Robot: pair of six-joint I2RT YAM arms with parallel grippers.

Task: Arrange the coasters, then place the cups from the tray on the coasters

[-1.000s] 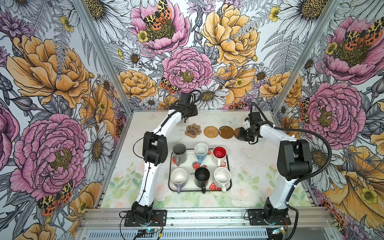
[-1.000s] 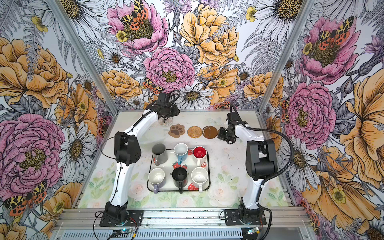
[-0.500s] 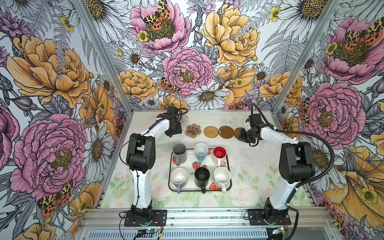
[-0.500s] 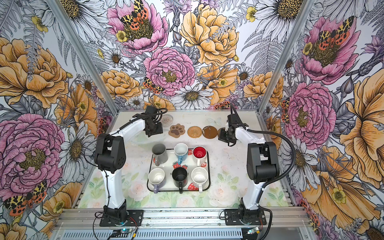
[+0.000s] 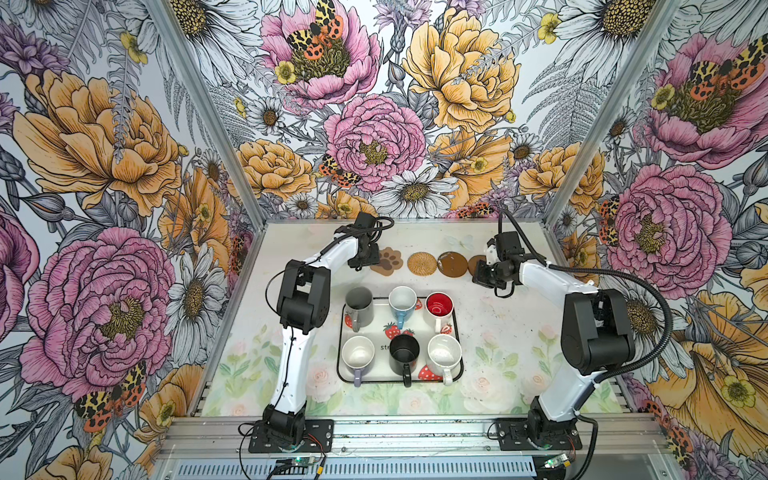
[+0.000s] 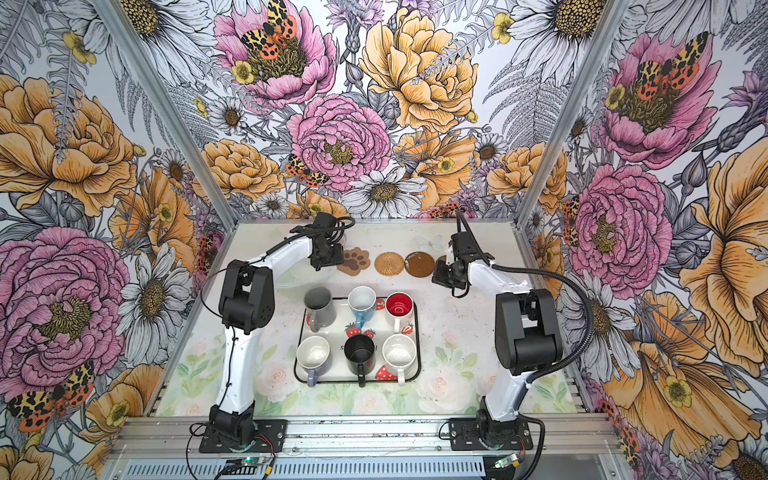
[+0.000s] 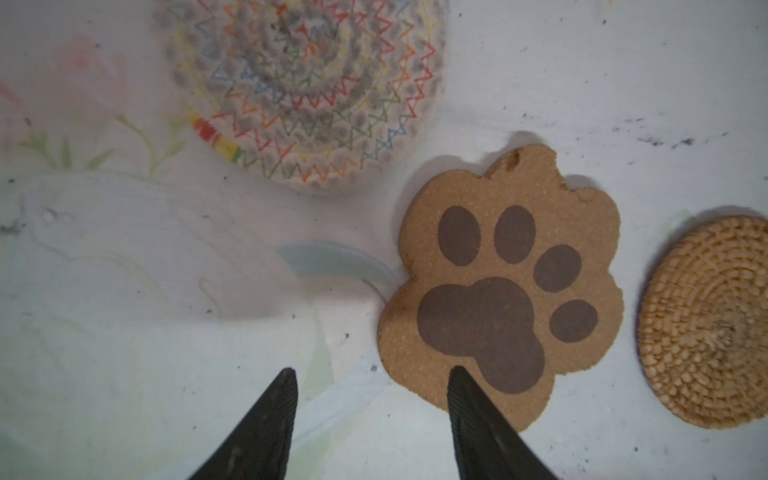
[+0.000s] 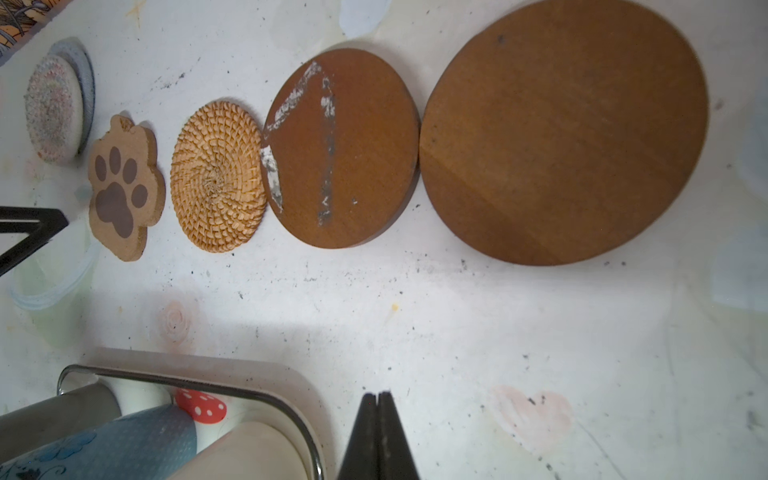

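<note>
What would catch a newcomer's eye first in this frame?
Probably the white strawberry-print tray mid-table, holding six handled mugs in two rows of three. Behind it lies a row: a tan paw-shaped coaster, a woven rattan round coaster and two dark brown round coasters; the left wrist view shows a grey-white woven round coaster beside the paw. Loud floral walls enclose it all.

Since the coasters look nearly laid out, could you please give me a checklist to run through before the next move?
1. Left gripper open, empty: ok.
2. Right gripper shut, empty: ok.
3. Tan paw-shaped coaster, woven rattan round coaster, two dark brown round coasters in one row: ok.
4. Grey-white woven round coaster in that row: not ok.
5. Six handled cups upright on white strawberry-print tray: ok.
6. Left gripper clear of the paw-shaped coaster: cannot tell.
</note>
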